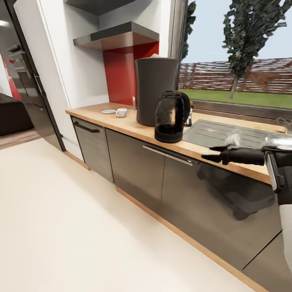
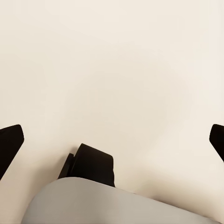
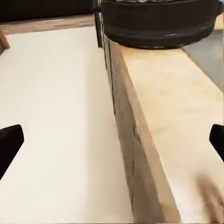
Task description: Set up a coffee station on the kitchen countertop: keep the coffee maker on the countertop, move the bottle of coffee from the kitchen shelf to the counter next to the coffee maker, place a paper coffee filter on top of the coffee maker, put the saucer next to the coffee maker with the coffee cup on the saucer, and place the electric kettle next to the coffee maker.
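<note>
Already the table (image 1: 121,123) carries most of the coffee set. The coffee maker (image 1: 156,90) stands tall near the middle, and the kettle (image 1: 170,117) sits just beside it toward the sink (image 1: 227,133), close to the front edge. A small dark bottle (image 1: 189,115) peeks out behind the kettle, mostly hidden, so I cannot say for sure that it is the coffee jar. Something pale shows at the top of the coffee maker, too small to name as the filter.

Further along, toward the fridge (image 1: 28,85), the saucer (image 1: 108,111) lies flat, and the cup (image 1: 121,112) stands just beside it on the bare wood, not on it. So the step in hand, as I judge it, is getting the cup onto the saucer and bringing the pair nearer the coffee maker.

The right pincer (image 1: 213,155) hangs at the table's front edge, near the kettle's base (image 3: 158,23), its fingers (image 3: 9,144) spread apart and empty. The left pincer (image 2: 112,140) is likewise apart, holding nothing, pointed at the pale floor (image 1: 61,211).

The next move calls for a shift along the table toward the cup, since it stands well apart from either arm, then a careful pinch on its rim or small handle.
</note>
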Motion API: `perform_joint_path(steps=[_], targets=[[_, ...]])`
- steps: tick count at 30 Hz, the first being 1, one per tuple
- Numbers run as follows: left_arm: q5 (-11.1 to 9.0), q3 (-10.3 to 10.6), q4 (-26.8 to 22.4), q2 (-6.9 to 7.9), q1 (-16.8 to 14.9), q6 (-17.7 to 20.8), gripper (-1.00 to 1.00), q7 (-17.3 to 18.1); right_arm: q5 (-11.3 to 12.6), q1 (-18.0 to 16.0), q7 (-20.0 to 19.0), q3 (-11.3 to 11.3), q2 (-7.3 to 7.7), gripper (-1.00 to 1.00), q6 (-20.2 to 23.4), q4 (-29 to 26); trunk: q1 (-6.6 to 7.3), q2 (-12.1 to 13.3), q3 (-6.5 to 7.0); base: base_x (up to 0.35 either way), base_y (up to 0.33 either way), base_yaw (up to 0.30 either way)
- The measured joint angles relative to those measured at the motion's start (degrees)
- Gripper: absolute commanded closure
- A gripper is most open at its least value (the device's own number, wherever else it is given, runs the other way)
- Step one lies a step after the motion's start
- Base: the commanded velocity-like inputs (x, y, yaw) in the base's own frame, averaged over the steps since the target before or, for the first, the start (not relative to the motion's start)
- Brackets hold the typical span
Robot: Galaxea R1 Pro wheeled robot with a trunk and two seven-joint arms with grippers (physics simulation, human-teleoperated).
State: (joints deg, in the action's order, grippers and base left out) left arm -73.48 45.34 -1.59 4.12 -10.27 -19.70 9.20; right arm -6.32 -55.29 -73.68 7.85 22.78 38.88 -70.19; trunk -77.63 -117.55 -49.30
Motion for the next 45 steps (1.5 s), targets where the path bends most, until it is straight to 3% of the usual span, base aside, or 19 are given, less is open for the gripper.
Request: perform_joint_path(steps=[2,5,6,16,17,23,25,29,30,32,34,37,40,43,45], targets=[[0.0,0.0,0.0,0.0,0.0,0.0,-1.0,0.0,0.0,3.8,-2.5,0.2,0.18,-1.0,-3.8,-2.0,0.01,0.0,0.03,0.0,0.0,0.0],[0.0,0.0,0.0,0.0,0.0,0.0,-1.0,0.0,-0.3,7.2,-4.7,-0.1,0.52,-1.0,-4.0,-4.2,0.0,0.0,0.01,0.0,0.0,0.0],[0.0,0.0,0.0,0.0,0.0,0.0,-1.0,0.0,-0.5,11.1,-5.9,-0.2,0.82,-1.0,-5.0,-6.5,0.0,0.0,0.0,0.0,0.0,0.0],[0.0,0.1,0.0,-0.08,0.0,0.0,-1.0,0.0,-0.6,20.6,-6.6,-0.3,0.96,-1.0,-7.3,-7.9,0.0,0.0,0.01,0.0,0.0,0.0],[0.0,0.1,0.0,-0.08,0.0,0.0,-1.0,0.0,-0.6,23.3,-6.6,-0.3,0.97,-1.0,-8.9,-7.9,0.0,0.0,0.0,0.0,0.0,0.0],[0.0,0.1,0.0,-0.12,0.0,0.0,-1.0,0.0,-0.7,30.7,-6.5,-0.3,0.97,-1.0,-11.5,-7.6,0.0,0.0,0.0,0.0,0.0,0.0],[0.0,0.2,0.0,-0.18,0.0,0.0,-1.0,0.0,-0.8,34.9,-6.2,-0.3,0.92,-1.0,-12.0,-6.4,0.0,0.0,0.0,0.0,0.0,0.0],[0.0,0.3,-0.3,-0.28,0.0,0.0,-1.0,0.1,-1.7,39.5,-3.1,-0.3,0.65,-1.0,-18.6,4.8,0.0,0.0,0.0,0.0,0.0,0.0],[0.0,0.4,-0.4,-0.32,0.0,0.0,-1.0,0.1,-2.3,40.3,-1.1,-0.3,0.59,-1.0,-25.5,13.4,0.01,0.0,0.01,0.0,0.0,0.0],[0.0,0.5,-0.5,-0.33,0.0,0.0,-1.0,0.2,-2.5,40.5,-0.4,-0.3,0.58,-1.0,-29.6,22.1,0.0,0.0,0.0,0.0,0.0,0.0],[0.0,0.5,-0.6,-0.32,0.0,0.0,-1.0,0.8,-2.5,40.9,1.4,-0.6,0.73,-1.0,-38.8,37.7,0.0,0.0,-0.01,0.0,0.0,0.0],[0.0,0.2,-1.0,-0.37,0.0,0.5,-1.0,1.3,-2.5,40.9,5.5,-0.7,0.78,-1.0,-43.2,47.0,0.0,0.0,0.0,0.0,0.0,0.0],[0.0,-1.1,-1.5,-0.37,0.0,1.1,-1.0,1.5,-2.7,40.9,8.6,-0.8,0.76,-1.0,-45.8,51.0,0.0,0.0,0.0,0.0,0.0,0.0],[0.0,-5.9,-2.6,-0.22,0.0,1.6,-1.0,1.6,-4.6,40.9,15.5,-0.9,0.81,-1.0,-49.5,56.4,0.0,0.0,0.0,0.0,0.0,0.0],[0.0,-8.0,-3.2,-0.09,0.0,1.8,-1.0,1.6,-5.7,40.9,18.8,-0.9,0.84,-1.0,-50.2,57.7,0.0,0.0,0.0,0.0,0.0,0.0]])
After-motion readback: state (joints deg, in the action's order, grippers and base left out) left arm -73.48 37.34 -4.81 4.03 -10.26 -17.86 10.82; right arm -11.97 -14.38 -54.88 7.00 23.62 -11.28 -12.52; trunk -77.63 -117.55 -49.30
